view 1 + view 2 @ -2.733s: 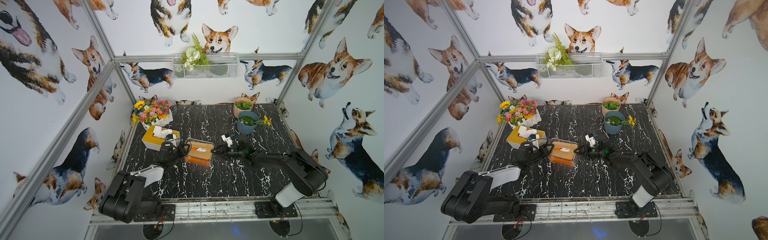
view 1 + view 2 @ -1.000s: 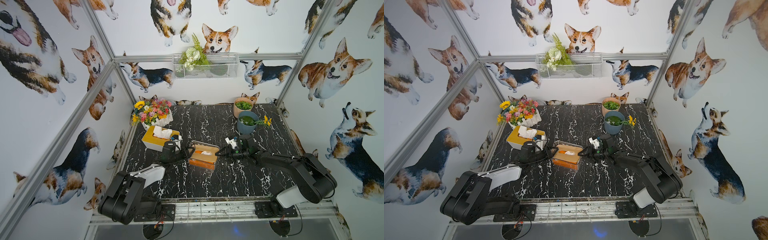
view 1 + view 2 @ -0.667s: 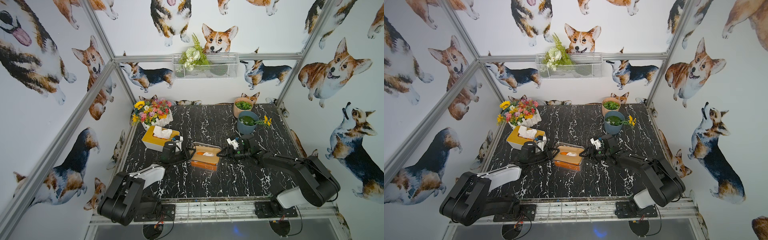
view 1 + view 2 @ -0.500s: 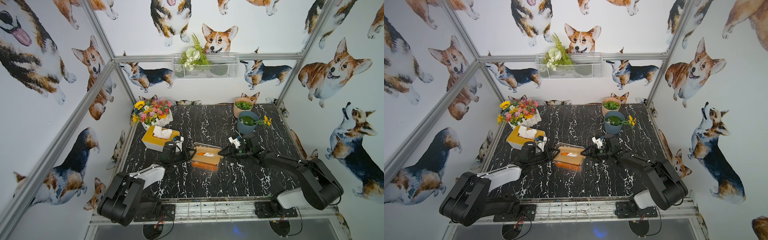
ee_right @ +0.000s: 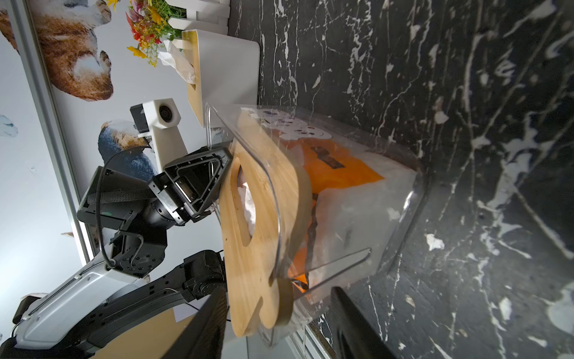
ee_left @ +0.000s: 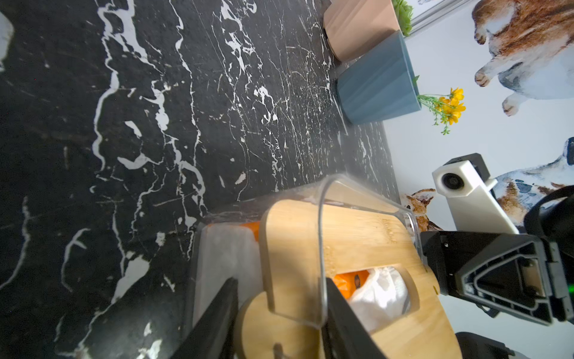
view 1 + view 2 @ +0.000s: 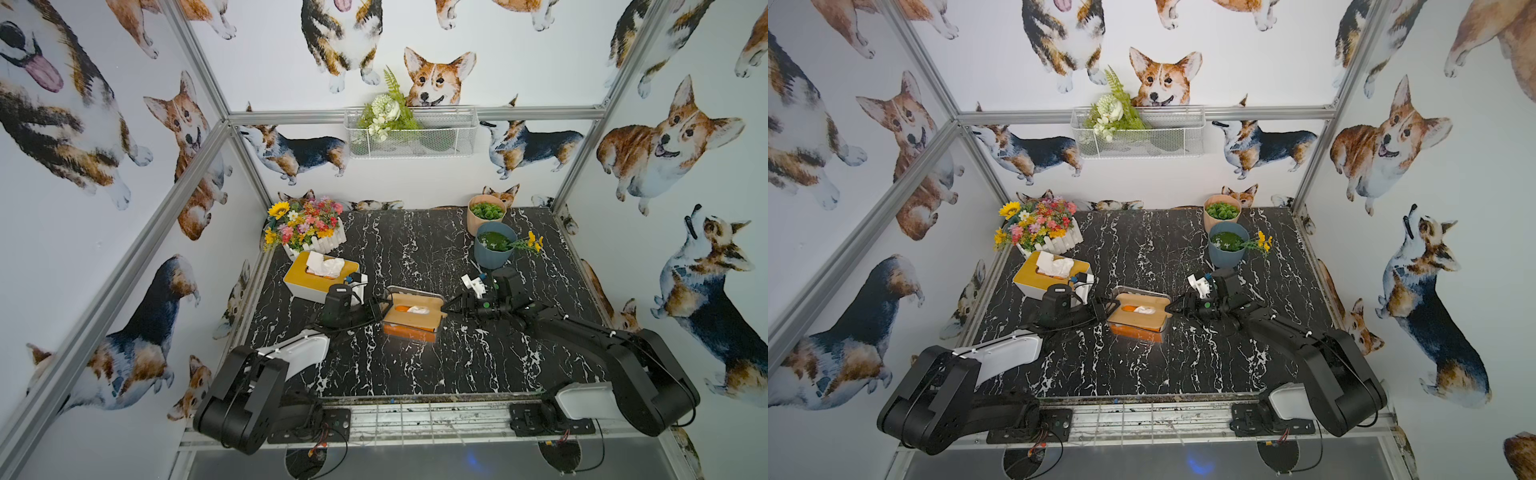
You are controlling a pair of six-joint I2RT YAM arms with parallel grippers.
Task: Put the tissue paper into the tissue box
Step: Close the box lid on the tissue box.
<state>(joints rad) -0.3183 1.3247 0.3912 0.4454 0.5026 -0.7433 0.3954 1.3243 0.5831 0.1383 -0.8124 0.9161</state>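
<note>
The orange-wrapped pack of tissue paper (image 5: 341, 167) is seen already inside the clear plastic tissue box with the bamboo lid (image 7: 409, 322), set on the black marbled desk (image 7: 415, 374), a white sheet (image 7: 415, 308) drawn up through the lid's slot. The closing step is judged to be in hand. The left claw (image 7: 380, 309) is clamped on one end, lid tab and clear wall between its fingers (image 6: 217, 320); the right claw (image 7: 446, 309) is parted around the other end, nothing gripped. The lid appears askew, so it should be pressed flat before both claws are drawn away.

No legible text anywhere; dark print on orange tissue pack (image 5: 341, 174) unreadable.
</note>
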